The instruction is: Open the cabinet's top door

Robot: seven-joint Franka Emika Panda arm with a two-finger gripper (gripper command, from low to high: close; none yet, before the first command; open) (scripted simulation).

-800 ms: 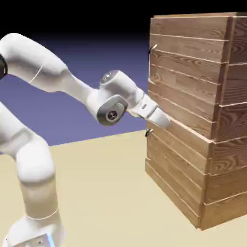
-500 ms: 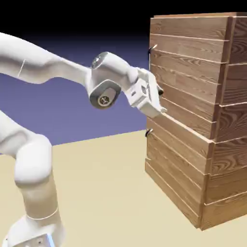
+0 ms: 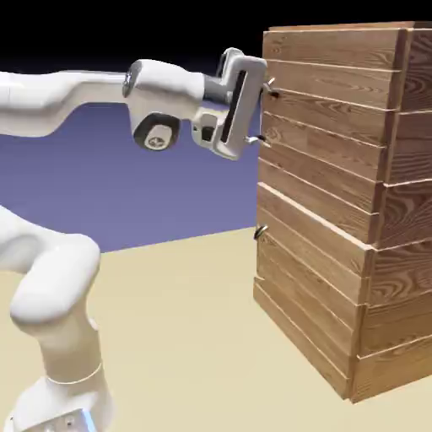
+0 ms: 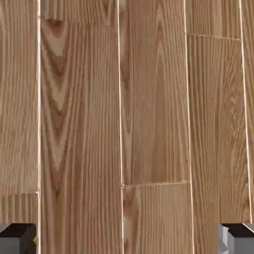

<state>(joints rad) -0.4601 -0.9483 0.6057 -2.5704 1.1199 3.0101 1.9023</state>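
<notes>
The cabinet [image 3: 409,211] of brown wood planks stands at the exterior view's right. Its top door [image 3: 321,143] is closed, with a long upright silver handle [image 3: 268,83] along its left edge. My gripper [image 3: 263,114] faces the door level with that handle, open, one finger above the other and close to the wood. In the hand view the top door's planks [image 4: 124,109] fill the picture. Both fingertips [image 4: 17,238] sit far apart at the bottom corners with nothing between them. The handle does not show in the hand view.
The shorter lower door [image 3: 304,295] is closed, its own small handle [image 3: 260,230] at its upper left edge. The tan table [image 3: 186,337] stretches in front of the cabinet. My arm [image 3: 51,93] reaches across from the exterior view's left.
The hand has risen from the top door's lower edge to the height of its handle. It has turned to face the door squarely. The door has not moved.
</notes>
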